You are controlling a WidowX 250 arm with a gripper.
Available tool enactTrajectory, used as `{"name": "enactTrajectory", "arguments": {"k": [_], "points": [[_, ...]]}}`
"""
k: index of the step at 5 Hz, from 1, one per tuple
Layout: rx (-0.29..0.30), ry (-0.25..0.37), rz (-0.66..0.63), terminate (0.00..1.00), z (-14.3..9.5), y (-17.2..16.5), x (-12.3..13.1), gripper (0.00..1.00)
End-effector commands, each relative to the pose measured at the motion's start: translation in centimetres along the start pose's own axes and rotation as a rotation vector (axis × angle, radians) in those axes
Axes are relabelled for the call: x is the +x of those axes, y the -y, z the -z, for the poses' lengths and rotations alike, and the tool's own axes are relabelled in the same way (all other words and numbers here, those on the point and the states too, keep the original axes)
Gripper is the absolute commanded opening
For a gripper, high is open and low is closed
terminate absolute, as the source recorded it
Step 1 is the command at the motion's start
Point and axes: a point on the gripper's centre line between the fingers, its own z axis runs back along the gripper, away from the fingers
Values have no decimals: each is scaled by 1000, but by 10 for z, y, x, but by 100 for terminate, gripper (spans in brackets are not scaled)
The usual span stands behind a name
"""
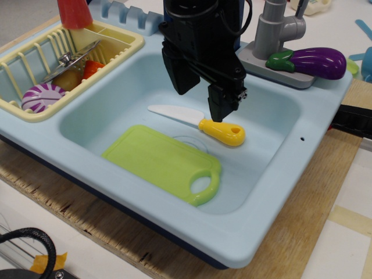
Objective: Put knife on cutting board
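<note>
Knife (200,122): lies flat on the basin floor of the sink (273,192), just behind the cutting board (163,160), yellow handle to the right. Gripper (204,93): hovers directly above the handle, fingers apart, holding nothing. Board: lime-green, loop handle front-right.

A pale blue toy sink unit (279,192) sits on a plywood board (325,192) over a white surface (349,250). At 10 o'clock, a cream dish rack (125,49). At 1 o'clock, a grey faucet (276,26). Lighting even, shadows soft.
</note>
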Motion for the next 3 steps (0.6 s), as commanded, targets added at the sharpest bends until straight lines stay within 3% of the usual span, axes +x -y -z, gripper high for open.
{"name": "enactTrajectory", "arguments": {"k": [1,2,3], "points": [[0,0,0,0,0,0,0,100],[8,-36,155,0,1,1,2,100],[-16,-4,339,0,7,-3,7,100]]}}
